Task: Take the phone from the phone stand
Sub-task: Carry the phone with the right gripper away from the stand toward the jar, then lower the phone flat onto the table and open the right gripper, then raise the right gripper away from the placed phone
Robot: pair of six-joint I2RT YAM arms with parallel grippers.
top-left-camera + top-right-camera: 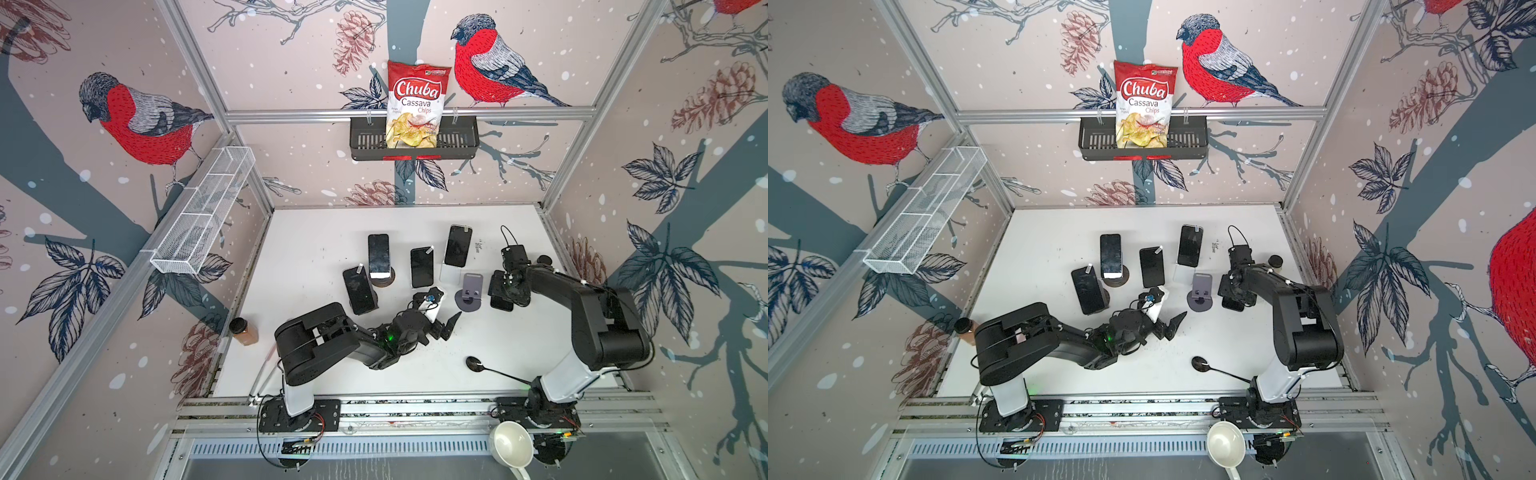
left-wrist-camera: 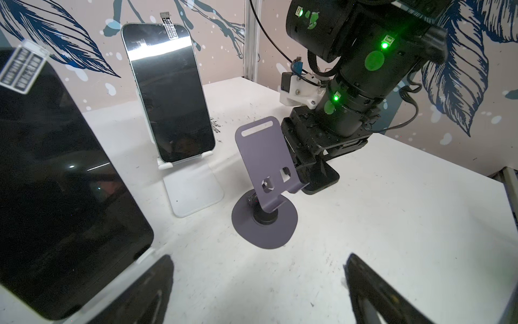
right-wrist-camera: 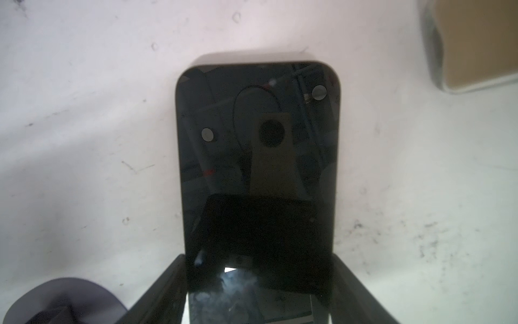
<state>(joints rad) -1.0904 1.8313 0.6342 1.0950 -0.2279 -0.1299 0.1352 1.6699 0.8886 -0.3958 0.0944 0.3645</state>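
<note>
Just beside purple stand (image 2: 266,157), another phone (image 2: 171,95)

Black arms (image 1: 316,336), white lower links (image 1: 297,395), green lights (image 2: 384,45).

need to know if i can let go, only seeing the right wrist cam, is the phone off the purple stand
Observer: Yes. The purple stand has an empty cradle; the phone is beside it in the right gripper.
Operator: left arm in my way
Observer: No. The left gripper is open, holds nothing, and is apart from both the stand and the phone.
Operator: any others left
Observer: Four other phones sit on stands, left of and behind the purple one.
</note>
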